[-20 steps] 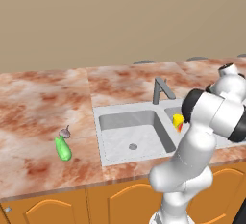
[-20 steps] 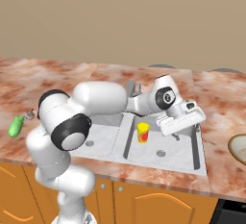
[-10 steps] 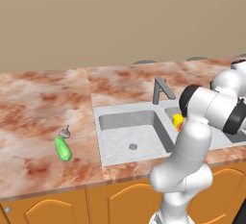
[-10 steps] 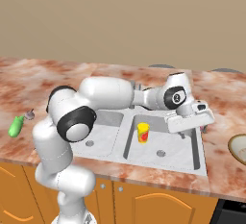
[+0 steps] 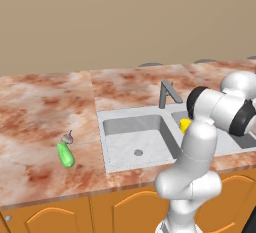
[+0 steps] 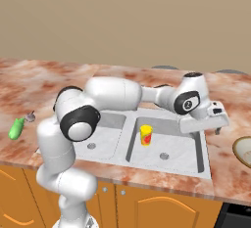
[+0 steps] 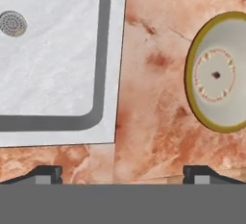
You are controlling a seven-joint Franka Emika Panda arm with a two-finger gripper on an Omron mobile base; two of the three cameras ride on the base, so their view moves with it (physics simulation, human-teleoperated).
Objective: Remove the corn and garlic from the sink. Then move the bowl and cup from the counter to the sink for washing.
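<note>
The green corn (image 5: pixel 65 155) (image 6: pixel 16 128) lies on the counter left of the sink (image 5: pixel 102 138) (image 6: pixel 205 159), with the small garlic (image 5: pixel 67 138) (image 6: pixel 31 117) just behind it. In the right basin the yellow cup (image 6: pixel 146 135) (image 5: pixel 185 124) stands upright. The pale bowl (image 6: pixel 243 149) (image 7: pixel 218 71) sits on the counter right of the sink. My gripper (image 6: pixel 211 129) (image 7: pixel 124 175) hangs open and empty above the strip of counter between the sink's right rim (image 7: pixel 108 74) and the bowl, with its fingertips (image 7: pixel 45 174) set wide apart.
An angular grey tap (image 5: pixel 167 93) rises behind the divider between the basins. Each basin has a round drain (image 5: pixel 138 152) (image 7: pixel 13 23). The marble counter (image 5: pixel 40 107) stretches wide to the left, and orange cabinet doors (image 6: pixel 162 207) run below its front edge.
My arm has swung to the right, carrying the open gripper from over the right basin to the sink's right rim near the bowl. The cup, corn and garlic have not moved.
</note>
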